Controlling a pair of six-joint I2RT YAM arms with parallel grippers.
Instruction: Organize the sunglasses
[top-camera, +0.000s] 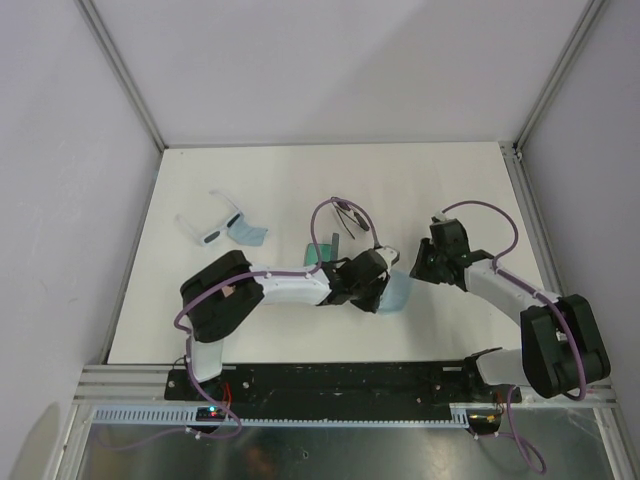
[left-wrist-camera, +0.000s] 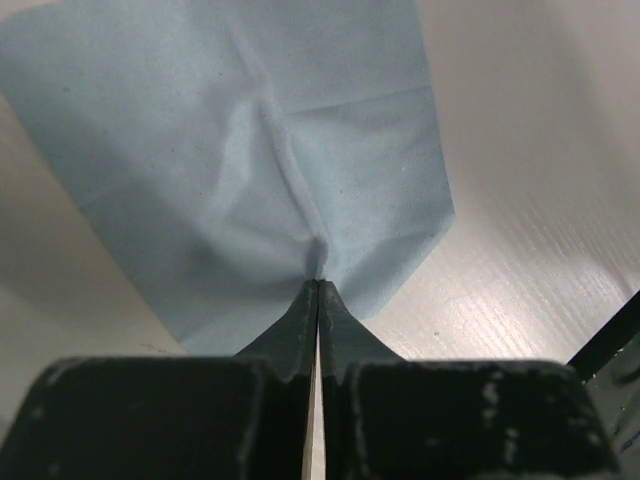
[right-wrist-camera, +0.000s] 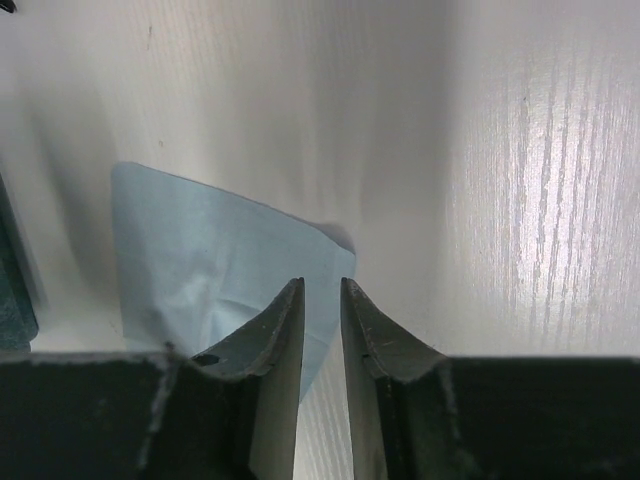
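**Hazards**

1. The left gripper is fully closed on the cloth, pinching it at a raised fold near one edge. The grip area is small. A quick pull could slip the fabric out, or drag it across the table in a bunch.
2. The right gripper has its jaws a narrow gap apart and clamps nothing. One corner of the same cloth lies just beyond its fingertips. If the left arm lifts while those tips press down, the corner may snag and the cloth may stretch or pull free.
3. The left arm's cable loops close to the dark sunglasses. A swing toward the far side could catch and shift them.

**Task items**

- Dark sunglasses: thin dark frame, near the table's centre, just beyond the left gripper on the far side. They are small in the top view, and whether the arms are folded cannot be determined.
- White sunglasses: pale, translucent frame with dark lenses and pale arms that appear open. They lie on the far left of the table, just beside a second cloth.
- Neither pair is held or touched by a gripper. The two pairs lie well apart.
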